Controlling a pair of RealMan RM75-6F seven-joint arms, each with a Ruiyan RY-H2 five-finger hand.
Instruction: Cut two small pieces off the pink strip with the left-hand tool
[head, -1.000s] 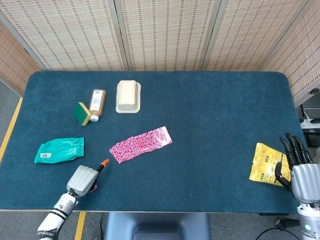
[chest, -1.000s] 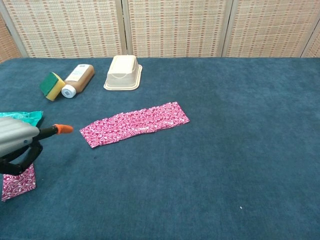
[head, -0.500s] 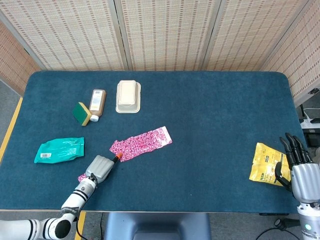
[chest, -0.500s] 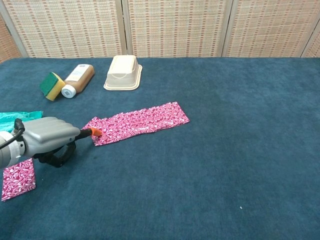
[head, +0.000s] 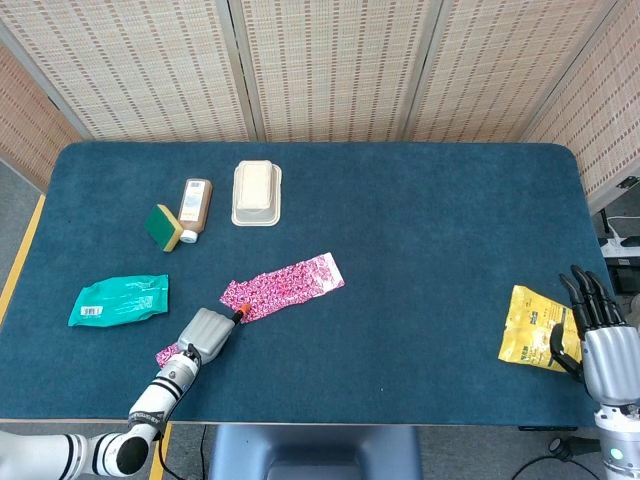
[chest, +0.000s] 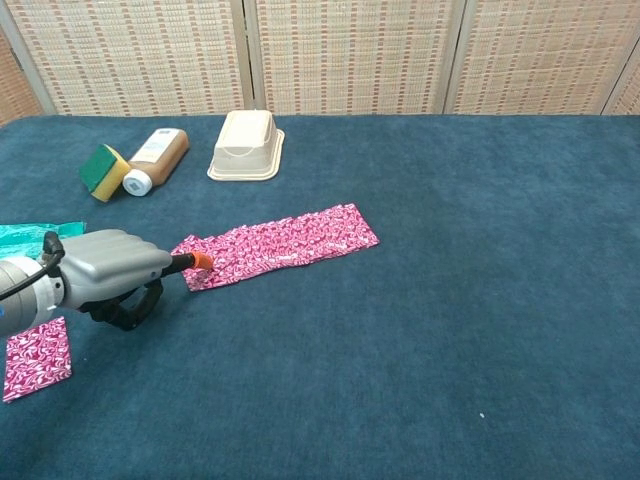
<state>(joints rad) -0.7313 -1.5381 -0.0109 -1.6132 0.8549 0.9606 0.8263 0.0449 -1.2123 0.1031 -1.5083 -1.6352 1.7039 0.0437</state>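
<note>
While the left robot hand (chest: 105, 270) is gripping the orange-tipped cutter (chest: 196, 261), its tip is touching the pink strip's (chest: 280, 246) near-left end, strip running away up-right.

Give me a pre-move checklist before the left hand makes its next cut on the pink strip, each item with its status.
1. Tool held: the left hand grips the tool, whose orange tip sticks out toward the strip. Ok.
2. Tip on target: the tip sits at the near left end of the pink strip. Ok.
3. Blade actually biting the strip: cannot tell; the cutting part is too small to see.
4. Strip lies flat on the table, with nothing on it. Ok.
5. First piece done: one small cut piece lies apart, near the table's front edge. Ok; a second is not yet off.
6. Right hand out of the way, by the yellow packet at the far right. Ok.
</note>
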